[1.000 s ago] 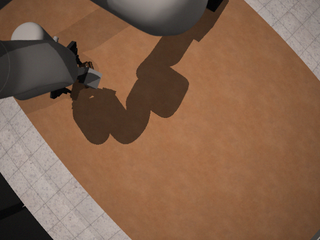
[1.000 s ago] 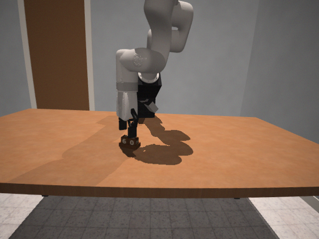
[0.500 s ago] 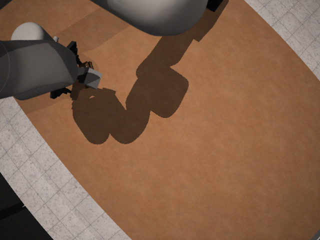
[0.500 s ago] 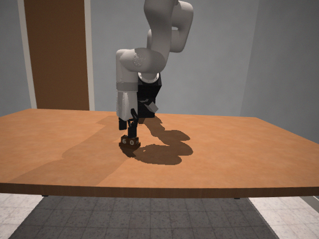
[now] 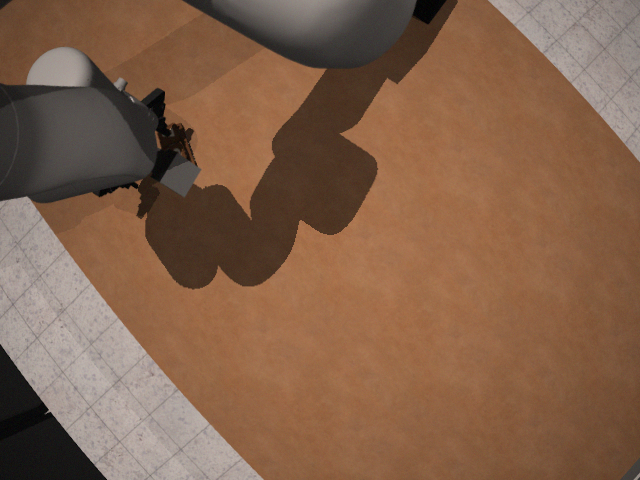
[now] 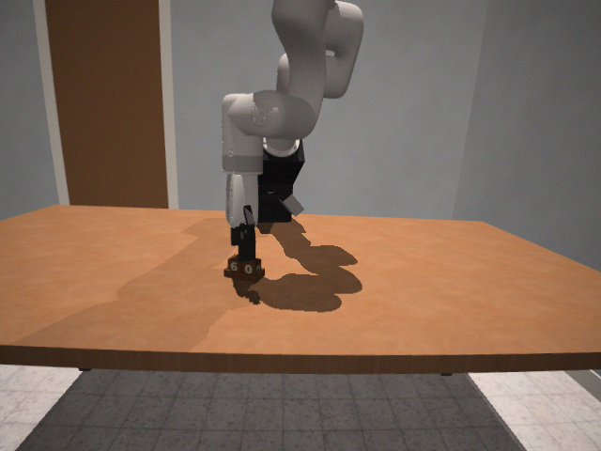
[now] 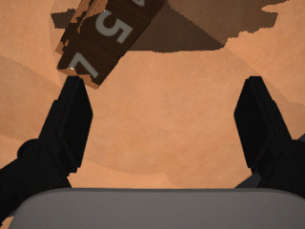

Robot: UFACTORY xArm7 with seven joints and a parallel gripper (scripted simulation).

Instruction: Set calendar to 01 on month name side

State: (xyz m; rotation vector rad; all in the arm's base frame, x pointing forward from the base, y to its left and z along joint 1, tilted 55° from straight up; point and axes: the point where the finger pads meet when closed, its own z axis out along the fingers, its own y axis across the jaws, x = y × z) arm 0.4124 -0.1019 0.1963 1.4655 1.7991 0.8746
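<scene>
Black gripper (image 6: 246,256) (image 7: 163,94) spreads above tan tabletop (image 5: 439,310) (image 6: 412,291) (image 7: 162,124).

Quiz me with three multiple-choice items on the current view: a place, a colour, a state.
1. Where is the calendar?
A) On the floor
B) On the table
C) By the door

2. What colour are its digits?
A) Red
B) Blue
C) Pale grey

3. How is the gripper?
A) Open
B) Shut, nothing held
C) Shut on a cube

1 B: the calendar stands on the table.
2 C: the 5 looks pale against dark brown.
3 A: the gripper's fingers stand wide apart, bare table between.
</scene>
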